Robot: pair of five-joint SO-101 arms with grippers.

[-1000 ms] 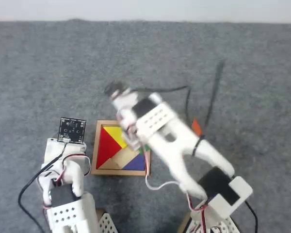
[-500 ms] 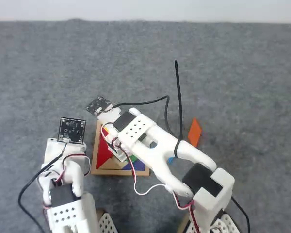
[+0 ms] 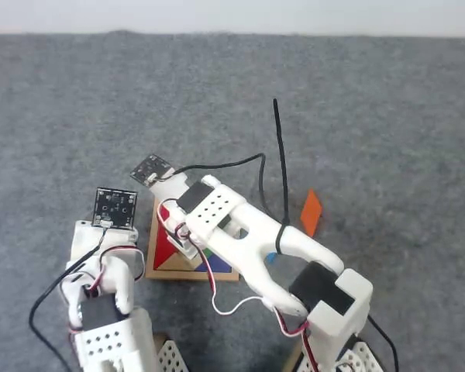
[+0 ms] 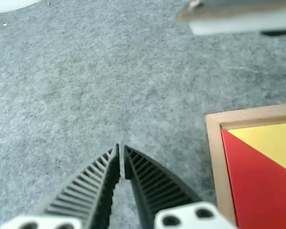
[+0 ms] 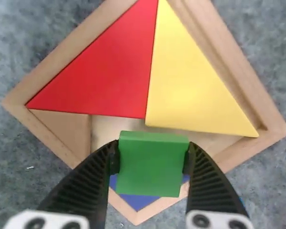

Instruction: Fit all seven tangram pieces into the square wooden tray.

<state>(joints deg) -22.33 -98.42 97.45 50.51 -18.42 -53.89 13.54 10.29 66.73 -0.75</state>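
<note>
At the left side of the grey bench [image 3: 387, 108], the left arm stands close to the near edge. The left gripper [image 4: 121, 149] has its two black fingers almost together, with only a thin slit between the tips, and there is nothing between them. It hangs over bare bench, just beside the left rim of the tray [image 4: 213, 157] but apart from it. In front of this gripper the bench is open.

Next to the right lies the square wooden tray [image 3: 150, 246], near the front edge of the bench, between the two arms. Inside it, the red triangle [image 5: 105, 76] and the yellow triangle [image 5: 186, 86] lie flat, and they touch along one straight edge. Their outer edges sit against the tray rim [image 5: 43, 75]. Under them in the right wrist view there is a pale wood area, and I cannot tell if it is the tray floor or an unpainted piece. A blue piece [image 5: 133, 199] lies at the corner nearest to the right gripper.

The right arm bends over the tray from the right. The right gripper [image 5: 151, 152] is clamped on a green square [image 5: 150, 164], one finger on each side of it. The square hangs over the pale area and partly covers the blue piece.

Further right, an orange piece [image 3: 311, 211] lies on the bench, well apart from the tray. A black cable [image 3: 280, 155] rises behind the arm. The far half and the right side of the bench give wide room.
</note>
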